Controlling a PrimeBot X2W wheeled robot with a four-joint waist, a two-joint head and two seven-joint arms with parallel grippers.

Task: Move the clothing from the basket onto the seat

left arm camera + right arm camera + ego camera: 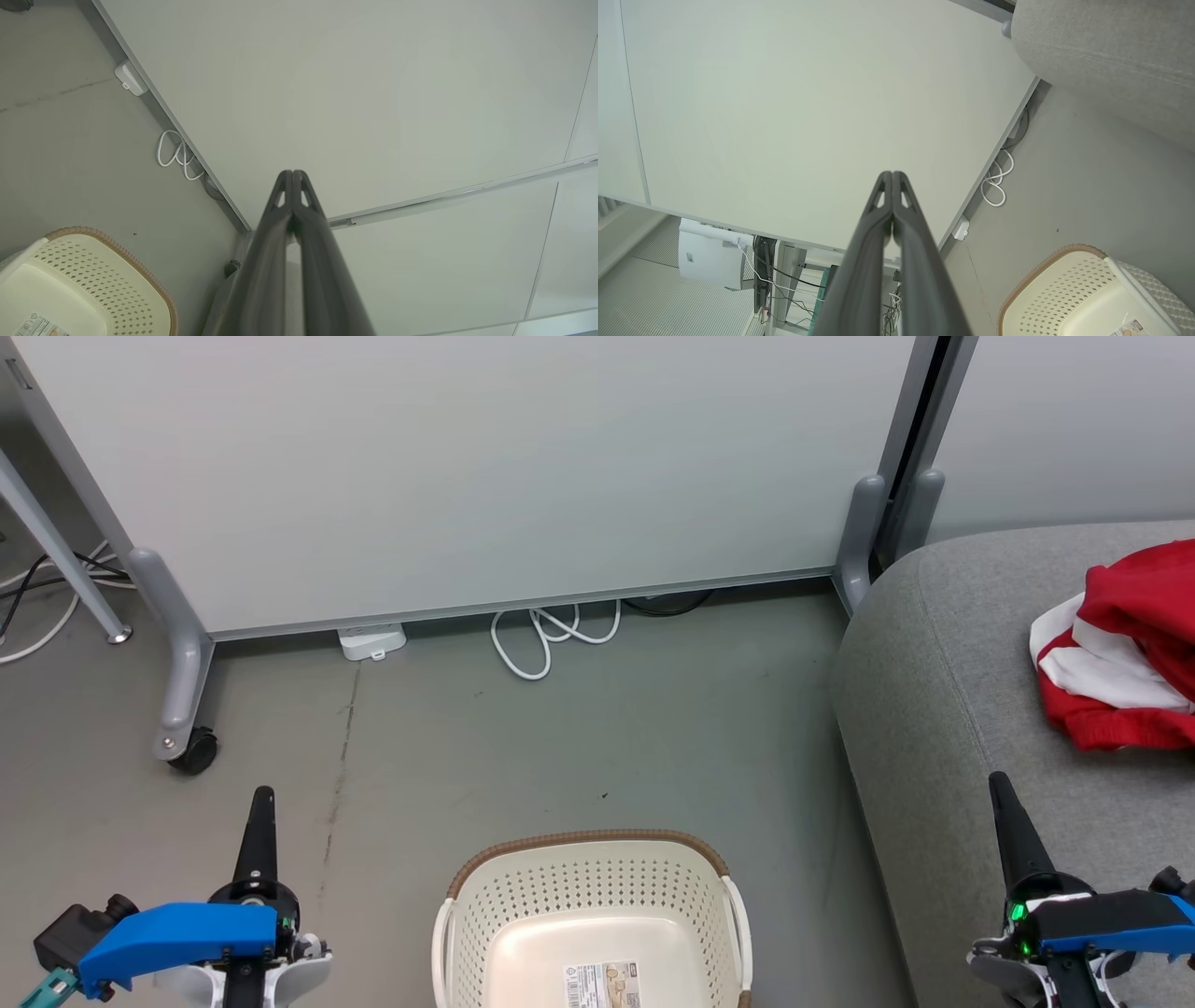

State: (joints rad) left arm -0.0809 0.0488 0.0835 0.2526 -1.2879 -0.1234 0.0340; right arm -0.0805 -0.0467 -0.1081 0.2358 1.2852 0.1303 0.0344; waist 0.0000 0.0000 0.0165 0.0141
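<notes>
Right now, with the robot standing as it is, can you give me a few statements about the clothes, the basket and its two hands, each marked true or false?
1. The red and white clothing lies on the grey seat. True.
2. The basket holds a garment. False: its visible bottom is bare but for a paper label.
3. The left gripper is open. False: its two fingers are pressed together.
4. The right gripper is shut and holds nothing. True.
5. The basket stands on the seat. False: it stands on the floor beside the seat.
6. A white cable lies looped on the floor by the panel. True.
</notes>
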